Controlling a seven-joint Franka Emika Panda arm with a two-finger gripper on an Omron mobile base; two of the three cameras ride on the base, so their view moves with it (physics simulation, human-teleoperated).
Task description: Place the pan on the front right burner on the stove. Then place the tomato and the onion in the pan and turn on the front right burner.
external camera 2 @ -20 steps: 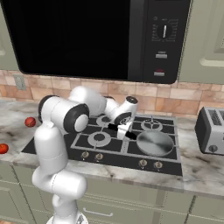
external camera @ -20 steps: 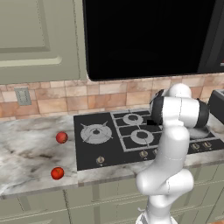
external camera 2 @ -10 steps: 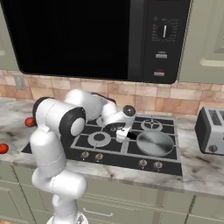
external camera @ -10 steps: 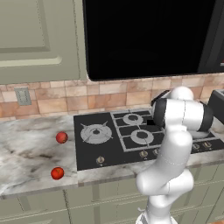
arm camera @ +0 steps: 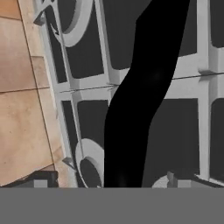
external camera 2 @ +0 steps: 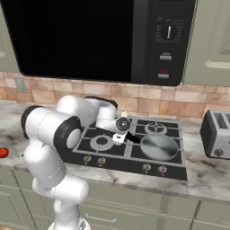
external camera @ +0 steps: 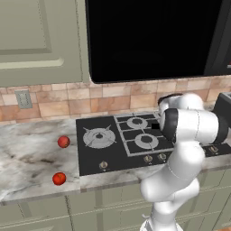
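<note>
Presently the gripper (external camera 2: 120, 134) stands with its jaws spread wide and holds nothing; it hangs just above the pan's black handle (external camera 2: 132, 138), at the handle's outer end. In the hand view that handle (arm camera: 140, 100) runs as a broad black bar over the grey grates, with no finger closed on it. My judgement is that the hand is open because it is lining up to grasp the pan's handle.

Relative to the stove (external camera 2: 179, 159), the pan rests on the grate of the front right burner, close to the knob edge, its handle reaching toward the middle of the stove. It appears level and settled. The placing step looks unfinished; the loading of the pan and the lighting of the burner are not yet done.

The pan is a shallow, round, silver-grey vessel with a smooth bright floor and a low rim, wider than the burner rings beside it. Nothing lies in it.

Off the stove's left edge, on the marble counter (external camera: 27, 158), two small red balls wait: one (external camera: 63, 141) just beside the stove, the other (external camera: 59, 178) nearer the counter's front lip. Which is tomato and which onion I cannot tell.
</note>
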